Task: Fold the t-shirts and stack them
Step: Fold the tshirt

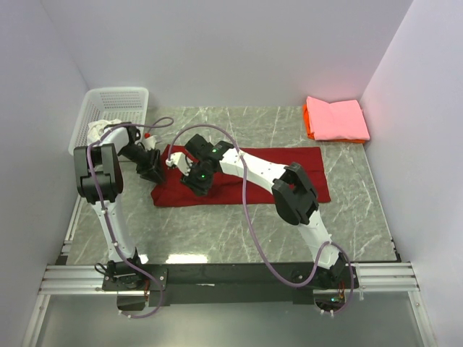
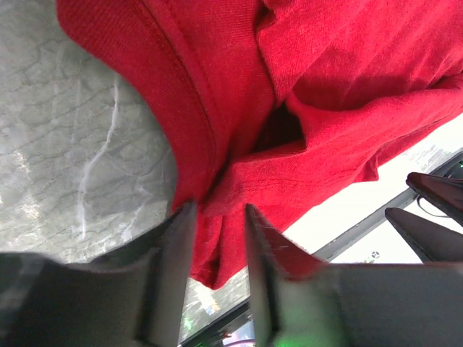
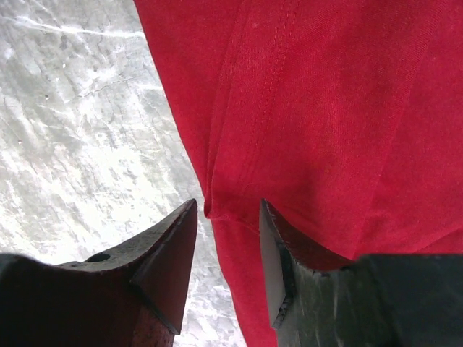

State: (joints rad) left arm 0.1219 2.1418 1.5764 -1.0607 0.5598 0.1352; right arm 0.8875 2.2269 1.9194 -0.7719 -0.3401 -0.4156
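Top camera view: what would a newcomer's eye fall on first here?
A red shirt lies spread across the table, the left gripper and the right gripper at its left end. A folded pink shirt rests on an orange one in the far right corner.

I can read no text, label, brand, number or sign in any of my three camera views; nothing legible shows on anything here.

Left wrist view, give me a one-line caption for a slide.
Left pincer closing on a bunched fold of the red shirt over the marble table.
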